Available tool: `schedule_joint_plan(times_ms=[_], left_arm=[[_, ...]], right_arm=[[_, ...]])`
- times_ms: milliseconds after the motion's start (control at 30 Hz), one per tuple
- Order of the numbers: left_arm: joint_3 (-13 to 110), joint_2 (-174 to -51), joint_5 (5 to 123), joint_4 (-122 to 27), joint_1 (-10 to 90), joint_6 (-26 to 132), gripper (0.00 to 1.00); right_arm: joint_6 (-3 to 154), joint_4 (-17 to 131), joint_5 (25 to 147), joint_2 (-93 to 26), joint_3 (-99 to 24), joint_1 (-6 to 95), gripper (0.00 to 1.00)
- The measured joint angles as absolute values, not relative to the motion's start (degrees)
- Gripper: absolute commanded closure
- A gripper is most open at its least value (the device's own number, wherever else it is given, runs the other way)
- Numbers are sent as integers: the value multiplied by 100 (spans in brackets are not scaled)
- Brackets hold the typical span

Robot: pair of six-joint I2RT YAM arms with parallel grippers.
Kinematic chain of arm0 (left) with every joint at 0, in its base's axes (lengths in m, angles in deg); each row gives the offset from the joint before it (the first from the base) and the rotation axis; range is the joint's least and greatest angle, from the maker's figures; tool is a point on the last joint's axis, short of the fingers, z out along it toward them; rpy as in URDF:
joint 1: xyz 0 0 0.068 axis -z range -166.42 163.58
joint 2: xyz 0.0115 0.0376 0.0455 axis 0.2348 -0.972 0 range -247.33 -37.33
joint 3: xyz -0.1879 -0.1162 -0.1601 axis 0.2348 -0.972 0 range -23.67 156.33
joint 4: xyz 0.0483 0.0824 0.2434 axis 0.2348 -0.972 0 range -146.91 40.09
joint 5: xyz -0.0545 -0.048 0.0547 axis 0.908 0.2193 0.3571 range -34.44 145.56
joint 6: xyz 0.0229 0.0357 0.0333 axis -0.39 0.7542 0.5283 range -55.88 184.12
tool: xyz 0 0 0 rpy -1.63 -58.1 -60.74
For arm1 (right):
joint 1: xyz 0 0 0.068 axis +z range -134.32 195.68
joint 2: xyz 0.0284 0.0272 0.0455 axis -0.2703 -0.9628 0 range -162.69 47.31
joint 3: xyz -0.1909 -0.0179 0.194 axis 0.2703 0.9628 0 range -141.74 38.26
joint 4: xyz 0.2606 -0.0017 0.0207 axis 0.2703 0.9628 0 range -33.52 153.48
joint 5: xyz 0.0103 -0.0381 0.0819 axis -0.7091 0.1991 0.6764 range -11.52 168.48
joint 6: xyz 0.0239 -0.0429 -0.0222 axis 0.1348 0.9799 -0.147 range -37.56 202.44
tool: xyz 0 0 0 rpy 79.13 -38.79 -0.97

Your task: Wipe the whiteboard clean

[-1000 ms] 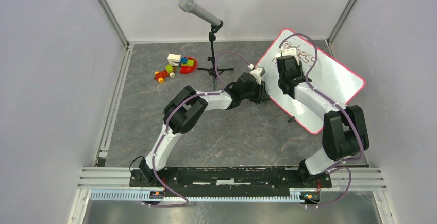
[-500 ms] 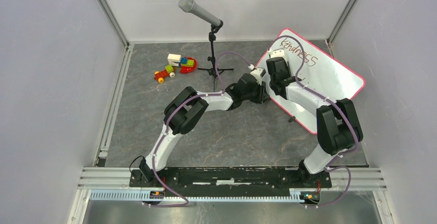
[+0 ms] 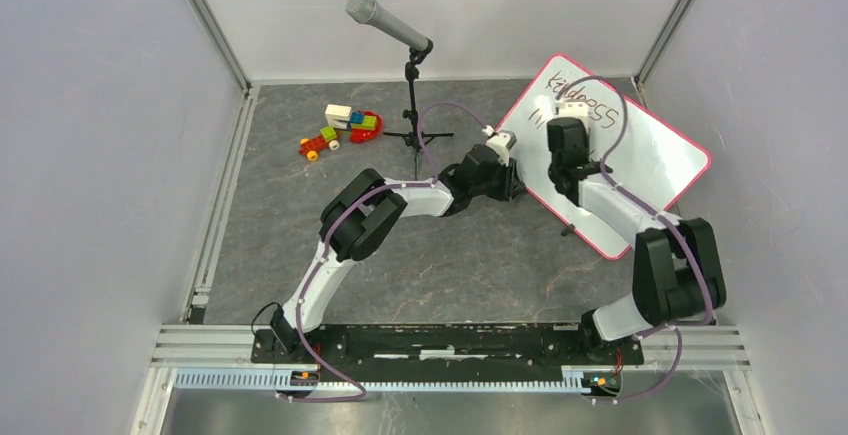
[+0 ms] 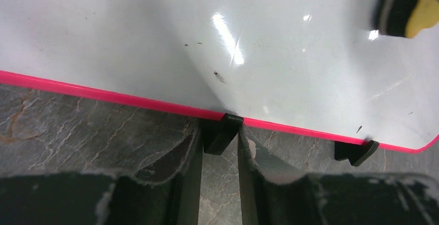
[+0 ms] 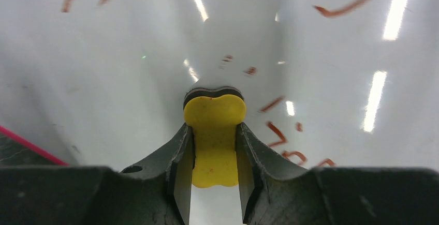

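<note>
Grey marbled table (image 3: 300, 215): toy blocks (image 3: 342, 127) far left, then a microphone (image 3: 385, 20). My left pincer (image 4: 219, 136) pinches the black foot clip (image 4: 221, 129) of the whiteboard (image 3: 650, 155), lying far right. My right pincer (image 5: 215, 132) clamps a yellow eraser (image 5: 214, 108) against it beside red writing (image 5: 273, 104).

Bright; whiteboard (image 5: 331, 80) glare (streaks)

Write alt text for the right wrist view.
The right hand grips a yellow eraser, its dark pad facing a glossy whiteboard. Red marker strokes lie above and to the right; the pink frame shows at lower left.
</note>
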State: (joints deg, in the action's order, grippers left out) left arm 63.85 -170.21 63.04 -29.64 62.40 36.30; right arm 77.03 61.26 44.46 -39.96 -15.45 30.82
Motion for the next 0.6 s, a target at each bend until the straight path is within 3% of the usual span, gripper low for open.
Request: schedule_joint_plan(times_ms=[300,600], left_arm=[[6392,-17133,6387,-2656,6211,3615,92],[6412,-17157,6475,-2643,6183,3611,95]], right_arm=[[7362,6056,4372,-3086,-905,2256,68],[7362,5979,4269,-3145,-889,2365,68]])
